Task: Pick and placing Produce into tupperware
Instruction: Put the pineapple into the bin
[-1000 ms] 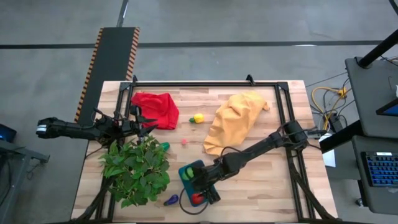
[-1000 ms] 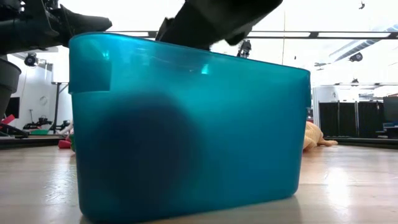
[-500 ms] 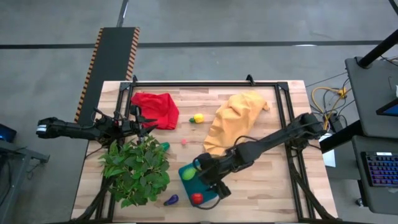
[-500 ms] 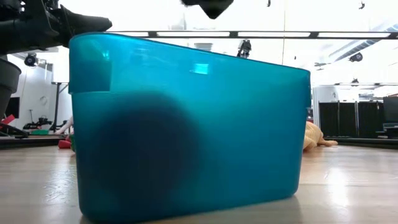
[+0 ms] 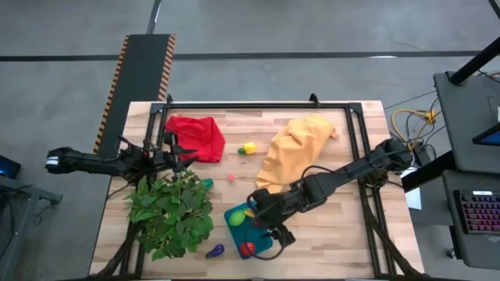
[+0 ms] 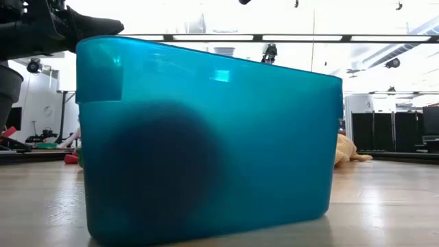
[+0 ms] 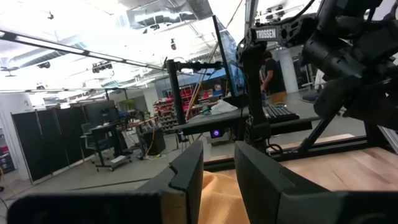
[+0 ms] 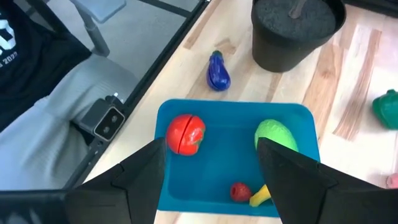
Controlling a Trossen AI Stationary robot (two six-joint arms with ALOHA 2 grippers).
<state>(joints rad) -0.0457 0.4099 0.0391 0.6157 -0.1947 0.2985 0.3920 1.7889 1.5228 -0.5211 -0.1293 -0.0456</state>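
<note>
The wood table (image 5: 328, 226) stands on a grey floor (image 5: 258, 27). A striped black ramp (image 5: 139, 74) lies beside it. A desk with a keyboard (image 5: 478, 215) stands at the side. Long ceiling lights (image 6: 206, 38) shine in the big room. Black screens (image 7: 37, 140) and desks (image 7: 118, 134) stand far off.

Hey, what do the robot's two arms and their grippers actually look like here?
Both arms are dark, nearly black, slim and jointed, with thin cables alongside. The left gripper shows two broad, flat, dark grey fingers with squared ends. The right gripper has matching matte dark fingers, wide and angular. From above, the left arm's outer end carries a pale patch. A readable "TROSSEN" marking shows on the right arm.
</note>
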